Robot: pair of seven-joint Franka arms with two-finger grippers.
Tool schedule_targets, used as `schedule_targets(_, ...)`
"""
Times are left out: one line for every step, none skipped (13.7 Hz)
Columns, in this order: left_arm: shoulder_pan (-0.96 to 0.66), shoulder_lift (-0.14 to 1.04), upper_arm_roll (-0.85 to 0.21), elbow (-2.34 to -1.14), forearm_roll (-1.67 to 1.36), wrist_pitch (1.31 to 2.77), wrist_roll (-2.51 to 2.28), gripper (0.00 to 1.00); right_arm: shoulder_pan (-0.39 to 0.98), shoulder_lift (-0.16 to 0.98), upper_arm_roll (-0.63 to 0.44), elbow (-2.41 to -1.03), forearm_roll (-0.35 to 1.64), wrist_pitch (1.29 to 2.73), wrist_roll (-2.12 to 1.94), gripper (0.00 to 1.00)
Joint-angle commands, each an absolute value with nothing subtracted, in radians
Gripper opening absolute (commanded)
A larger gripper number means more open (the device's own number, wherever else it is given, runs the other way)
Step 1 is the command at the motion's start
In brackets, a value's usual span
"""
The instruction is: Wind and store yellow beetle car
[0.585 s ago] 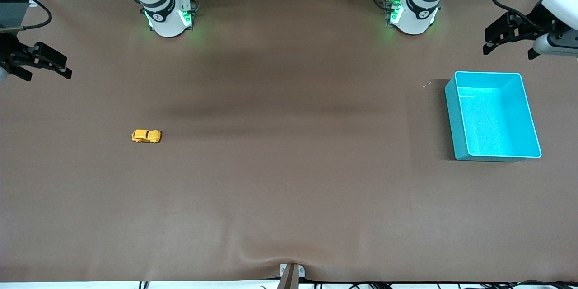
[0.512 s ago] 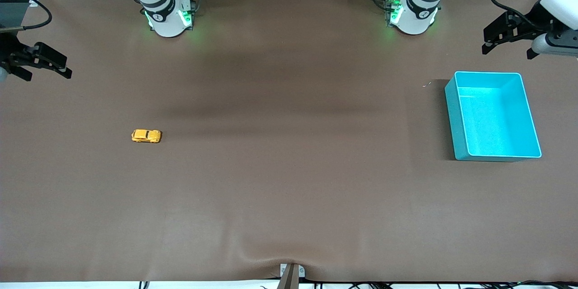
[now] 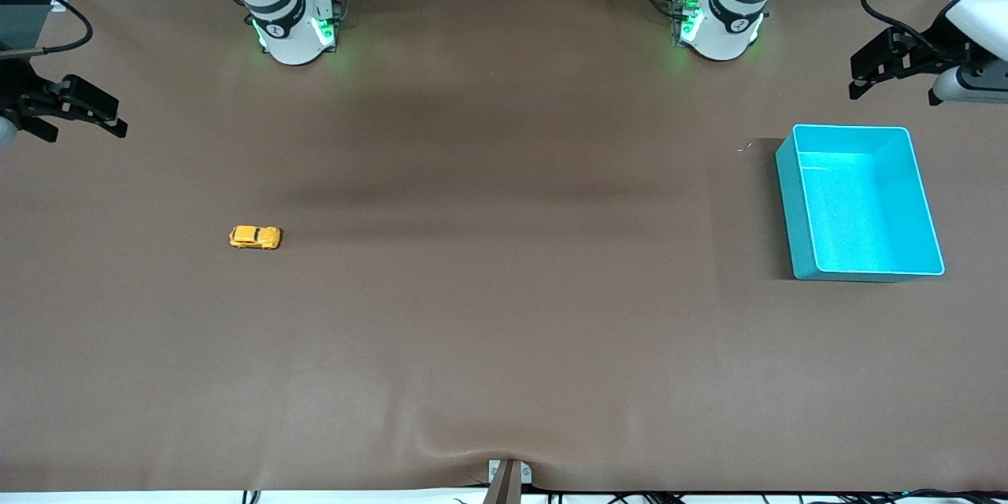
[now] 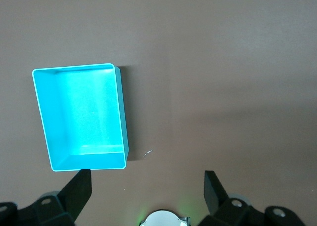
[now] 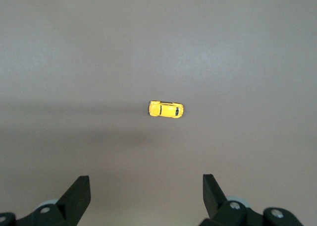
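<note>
Treat the yellow beetle car [image 3: 255, 237] as a very light, rigid little toy. It will likely roll on its wheels the moment you nudge it, and its rounded, glossy shell gives the fingers little to bite on. Take hold across the two flat flanks, low, around the middle of the body, with the fingers square to its long axis. Gripping nose to tail or over the domed roof would probably squirt it out. To wind it you will probably have to press it down and drag it backward on the desk [image 3: 504, 331], so keep the hold firm but gentle.

The car sits in the left half of the front frame, about mid-height, on its wheels, with its length running across the frame. It is yellow-orange with a humped beetle roofline, dark windows and small dark wheels. From this height I cannot make out which end is the nose.

The turquoise bin [image 3: 788, 181] stands at the right of the frame, well apart from the car, and looks empty.

Your right end effector [image 5: 146, 196] hangs at the left edge of the front frame, over the desk, released with its fingers spread wide. Your left end effector [image 4: 147, 191] hangs at the upper right, just above the bin in the frame, likewise released and holding nothing.
</note>
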State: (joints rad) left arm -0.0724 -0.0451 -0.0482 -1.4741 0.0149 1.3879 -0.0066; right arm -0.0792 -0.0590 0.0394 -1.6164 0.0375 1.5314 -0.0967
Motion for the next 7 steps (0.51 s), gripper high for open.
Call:
schedule_targets(-0.048, -0.052, -0.049, -1.471, 0.023, 1.384, -0.018, 1.00, -0.060, -0.028, 0.046, -1.612, 0.031, 1.523, -0.146, 1.00)
schedule_targets(-0.029, -0.052, -0.051, -1.471, -0.006, 1.387, -0.018, 1.00, -0.058, -0.009, 0.048, -1.618, 0.032, 1.525, -0.149, 1.00)
schedule_targets(-0.022, -0.052, -0.049, -1.471, -0.035, 1.388, -0.018, 1.00, -0.057, 0.021, 0.048, -1.621, 0.031, 1.529, -0.150, 1.00)
schedule_targets(-0.018, -0.051, -0.049, -1.473, -0.040, 1.397, -0.018, 1.00, -0.042, 0.055, 0.048, -1.624, 0.020, 1.543, -0.169, 1.00)
schedule_targets(-0.018, -0.049, -0.051, -1.474, -0.040, 1.408, -0.018, 1.00, -0.031, 0.076, 0.046, -1.650, 0.005, 1.578, -0.193, 1.00)
schedule_targets(-0.020, -0.046, -0.051, -1.476, -0.040, 1.408, -0.018, 1.00, -0.029, 0.077, 0.048, -1.704, -0.005, 1.638, -0.205, 1.00)
schedule_targets(-0.023, -0.045, -0.054, -1.480, -0.040, 1.405, -0.020, 1.00, -0.026, 0.072, 0.048, -1.759, -0.005, 1.699, -0.212, 1.00)
